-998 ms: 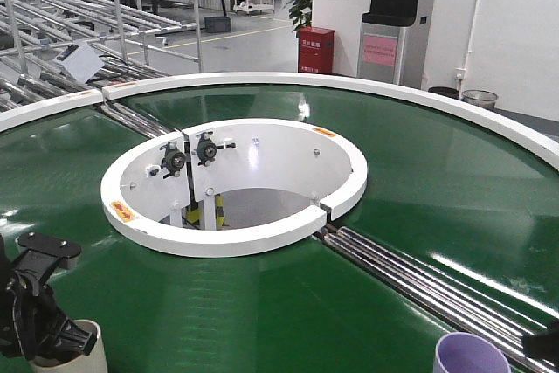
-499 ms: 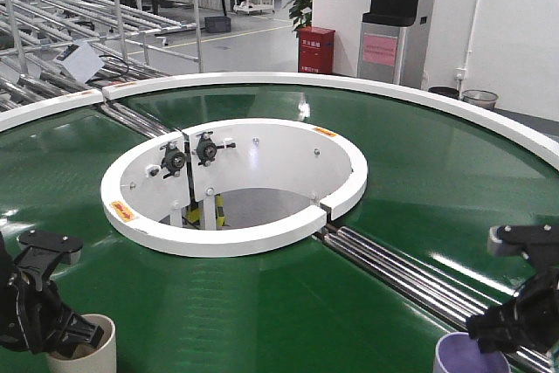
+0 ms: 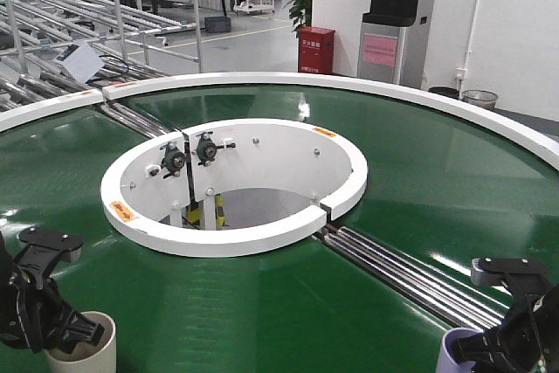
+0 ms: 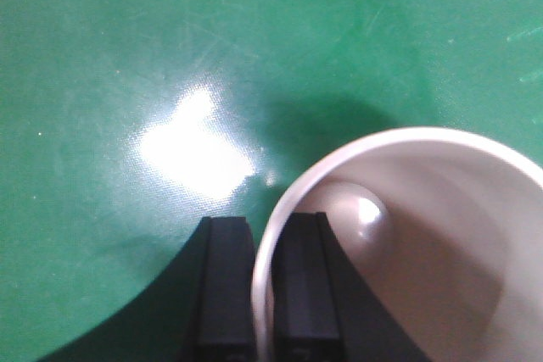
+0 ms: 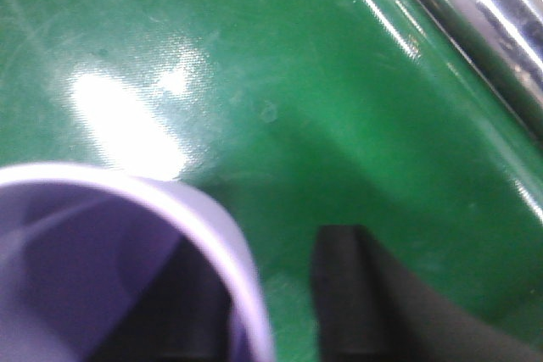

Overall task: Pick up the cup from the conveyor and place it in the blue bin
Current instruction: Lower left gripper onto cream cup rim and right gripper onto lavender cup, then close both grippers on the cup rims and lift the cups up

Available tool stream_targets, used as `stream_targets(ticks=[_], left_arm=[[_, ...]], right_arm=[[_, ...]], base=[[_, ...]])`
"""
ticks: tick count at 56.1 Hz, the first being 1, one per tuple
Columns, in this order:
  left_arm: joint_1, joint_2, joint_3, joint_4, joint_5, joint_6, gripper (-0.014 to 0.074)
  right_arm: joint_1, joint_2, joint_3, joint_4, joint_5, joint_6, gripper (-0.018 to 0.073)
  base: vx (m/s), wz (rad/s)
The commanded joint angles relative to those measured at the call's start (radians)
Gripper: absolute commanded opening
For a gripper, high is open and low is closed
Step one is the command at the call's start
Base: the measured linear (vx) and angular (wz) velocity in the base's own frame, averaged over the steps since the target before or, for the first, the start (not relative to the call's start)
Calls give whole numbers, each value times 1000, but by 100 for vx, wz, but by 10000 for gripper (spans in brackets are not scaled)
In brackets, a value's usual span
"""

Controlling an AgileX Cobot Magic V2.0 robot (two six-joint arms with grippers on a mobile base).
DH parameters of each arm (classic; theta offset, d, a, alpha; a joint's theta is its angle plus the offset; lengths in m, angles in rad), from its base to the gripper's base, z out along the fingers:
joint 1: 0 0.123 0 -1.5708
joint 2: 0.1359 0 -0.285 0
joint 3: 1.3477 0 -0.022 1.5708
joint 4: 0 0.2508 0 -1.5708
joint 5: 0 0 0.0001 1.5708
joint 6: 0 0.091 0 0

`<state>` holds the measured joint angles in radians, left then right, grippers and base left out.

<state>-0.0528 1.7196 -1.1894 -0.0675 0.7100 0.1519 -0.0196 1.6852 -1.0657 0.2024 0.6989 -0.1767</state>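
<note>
A cream cup [image 3: 87, 357] stands on the green conveyor [image 3: 419, 172] at the near left. My left gripper [image 3: 63, 331] is shut on its rim. In the left wrist view one of the fingers [image 4: 225, 286] is outside the cream cup [image 4: 441, 235] and the other is inside, with the wall pinched between them at the left gripper [image 4: 263, 235]. At the near right, my right gripper [image 3: 489, 348] hangs over a purple cup [image 3: 448, 354]. In the right wrist view it [image 5: 263, 277] is open astride the purple cup's [image 5: 85, 243] rim, the outer finger clear of the wall. The blue bin is out of view.
A band of steel rollers [image 3: 410, 277] crosses the belt just behind the purple cup. The white inner ring [image 3: 236, 238] surrounds a central well. The white outer rim [image 3: 437, 98] curves along the far side, with racks, a red box and a dispenser beyond.
My right arm came into view from the right and dropped onto the purple cup, covering most of it. The left gripper and cream cup barely shifted.
</note>
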Motion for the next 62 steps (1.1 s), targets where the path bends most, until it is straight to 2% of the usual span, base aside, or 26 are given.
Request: stream_targets(ticks=[1, 12, 21, 31, 40, 48, 55, 62], left_arm=[[2, -40, -26, 5, -61, -1, -8], [2, -41, -26, 5, -66, -1, -8], [-3, -81, -26, 5, -61, -1, -8], [-35, -194, -26, 1, -80, -1, -8], [-89, -332, -26, -57, -139, 3, -8], [-139, -464, -26, -91, -233, 16, -8], [-148, -574, -26, -90, -278, 22, -8], [-147, -677, -22, -89, -274, 66, -8]], right_arm=[[-4, -51, -32, 24, -3, -10, 165], [-4, -88, -32, 31, -9, -23, -16], [-4, -168, -32, 61, -59, -69, -12], [12, -291, -32, 100, -119, -96, -9], [98, -388, -66, 97, -160, -96, -9], [187, -427, -185, 79, -161, -69, -9], [203, -466, -277, 61, -162, 16, -9], [206, -536, -270, 13, -198, -10, -9]], base=[[0, 0], [0, 0], [0, 0], [0, 0], [0, 0], [0, 0], [0, 0], [0, 0]])
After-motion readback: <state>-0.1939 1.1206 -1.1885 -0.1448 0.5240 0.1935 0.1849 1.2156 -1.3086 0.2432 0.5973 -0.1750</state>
